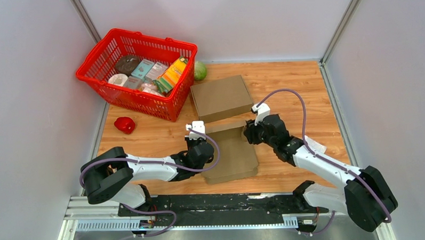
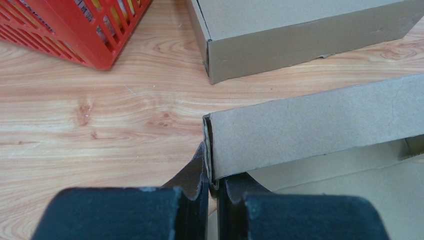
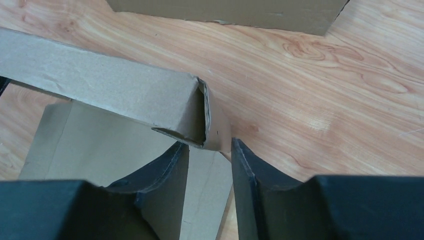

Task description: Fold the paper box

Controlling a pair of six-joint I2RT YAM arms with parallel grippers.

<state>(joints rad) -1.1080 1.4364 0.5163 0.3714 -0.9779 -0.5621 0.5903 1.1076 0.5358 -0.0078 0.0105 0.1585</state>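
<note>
Cardboard is lying flat under both grippers: the box [image 1: 230,156] is resting on the table [image 1: 295,96], open and only partly formed. Its far wall [image 1: 225,127] is standing up and spanning the gap from one gripper to the other.

The left gripper [image 2: 212,170] is pinching the wall's left end. Its jaws are standing nearly together with the doubled cardboard edge clamped between them, and the wall is running off to their right. The right gripper [image 3: 207,150] is sitting at the other end with its jaws parted. The wall's right corner is poking in between them, reaching across to the right jaw, with no clear gap showing on that side. Nothing is being gripped there yet.

Judging from this, the step in hand is setting up the far wall, with the corner tuck on the right side not yet made. The next move is probably calling for the right jaws to be closing squarely on that corner while the left pinch is steadying the wall, so the cardboard is not twisting or flopping back flat.

Beyond both sets of jaws a finished carton [image 1: 221,97] is lying close by.
</note>
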